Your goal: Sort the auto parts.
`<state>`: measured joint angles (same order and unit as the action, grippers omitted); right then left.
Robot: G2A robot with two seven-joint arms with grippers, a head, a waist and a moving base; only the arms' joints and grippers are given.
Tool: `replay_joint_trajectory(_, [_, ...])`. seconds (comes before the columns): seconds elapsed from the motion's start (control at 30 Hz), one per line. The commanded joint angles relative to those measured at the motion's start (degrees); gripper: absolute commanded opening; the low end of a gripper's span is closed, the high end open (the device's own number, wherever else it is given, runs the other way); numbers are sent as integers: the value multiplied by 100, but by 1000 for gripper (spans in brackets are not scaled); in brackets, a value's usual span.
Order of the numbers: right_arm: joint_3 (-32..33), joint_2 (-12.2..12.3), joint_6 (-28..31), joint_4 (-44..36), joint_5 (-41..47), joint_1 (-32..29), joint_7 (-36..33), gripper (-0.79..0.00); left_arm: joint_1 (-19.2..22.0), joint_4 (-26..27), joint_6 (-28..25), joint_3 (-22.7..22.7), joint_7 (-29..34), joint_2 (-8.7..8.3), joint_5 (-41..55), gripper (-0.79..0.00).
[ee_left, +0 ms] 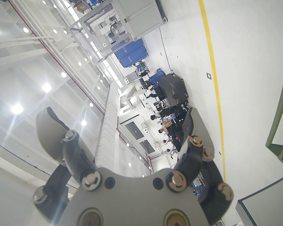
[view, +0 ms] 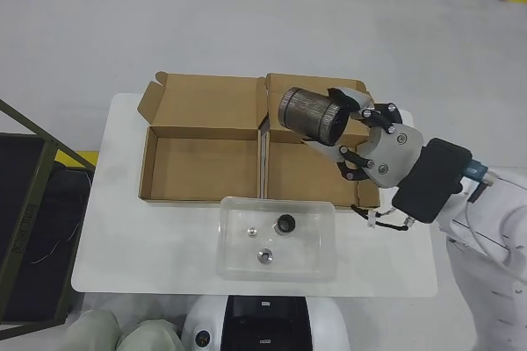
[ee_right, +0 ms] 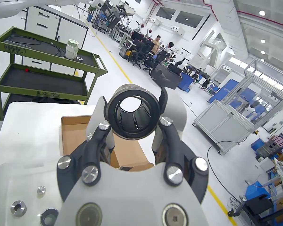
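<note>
Right up close, the right gripper (ee_right: pixel 134 111) has the big dark bearing sleeve (ee_right: pixel 136 123) clamped between its fingers (ee_right: pixel 97 116), one pad on each side of the barrel and the open bore facing back at the wrist camera. From above, that sleeve (view: pixel 312 114) hangs over the far edge of the right cardboard box (view: pixel 303 175), lying on its side; how high it sits is hard to judge. The left cardboard box (view: pixel 202 168) sits touching alongside. Nearer the robot, the clear tray (view: pixel 233 263) holds a black ring (view: pixel 286 225), a silver washer (view: pixel 265 257) and a small silver piece (view: pixel 252 232). The left gripper (ee_left: pixel 120 128) has its fingers (ee_left: pixel 48 130) spread wide on nothing.
</note>
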<state>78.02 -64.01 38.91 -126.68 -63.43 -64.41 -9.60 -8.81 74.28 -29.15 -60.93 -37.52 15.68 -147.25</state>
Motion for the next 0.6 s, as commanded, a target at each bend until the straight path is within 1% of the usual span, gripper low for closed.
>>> replay_joint_trajectory(0.0, [-24,4,2,32,-20,-14,-43,-785,0,0,0,0,0,0,0,0])
replay_joint_trajectory(0.3, [-456,-18,-88,408,-178,28,-165,-785,0,0,0,0,0,0,0,0])
replay_joint_trajectory(0.5, [-794,-45,-300,714,-443,108,-476,-785,0,0,0,0,0,0,0,0])
replay_joint_trajectory(0.57, [-913,-63,-415,987,-428,154,-558,-785,0,0,0,0,0,0,0,0])
